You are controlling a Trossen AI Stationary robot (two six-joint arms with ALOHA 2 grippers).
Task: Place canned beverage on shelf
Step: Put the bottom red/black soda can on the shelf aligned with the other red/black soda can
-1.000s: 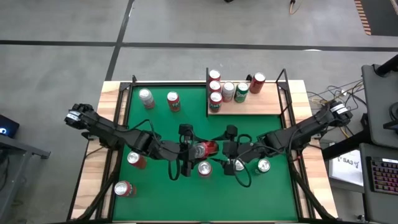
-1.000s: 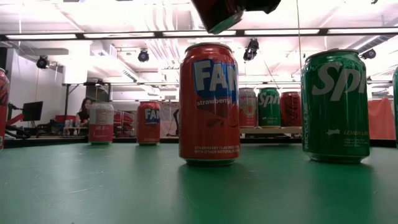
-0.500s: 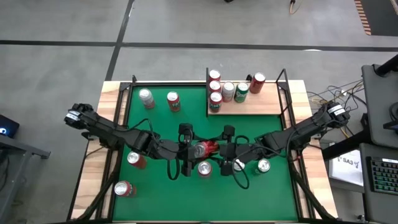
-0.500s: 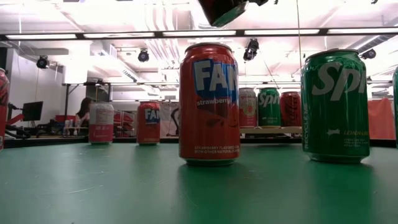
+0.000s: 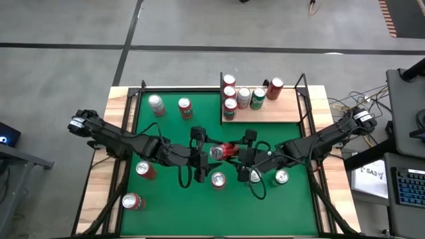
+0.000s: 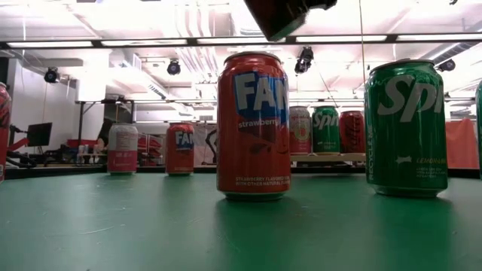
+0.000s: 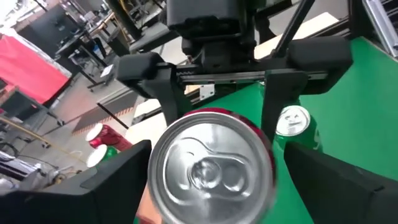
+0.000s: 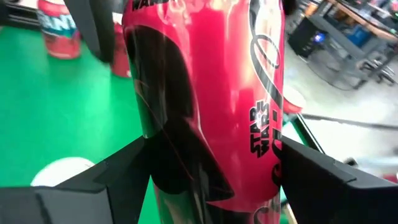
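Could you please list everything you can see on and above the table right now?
shelf: one, pale wood with black rods, table's far right
shelf cans: six, red, green and pale, standing on the shelf
table: one, green felt
far-left cans: two, one pale, one red
near-left cans: two, red
Fanta can: one, red, near middle
Sprite cans: two, green, near right
held can: one, red, sideways in the air mid-table
left end effector: open around the held can's top
right end effector: closed on the held can

cans [image 5: 184, 108] on green table [image 5: 172, 136] and shelf [image 5: 265, 113]
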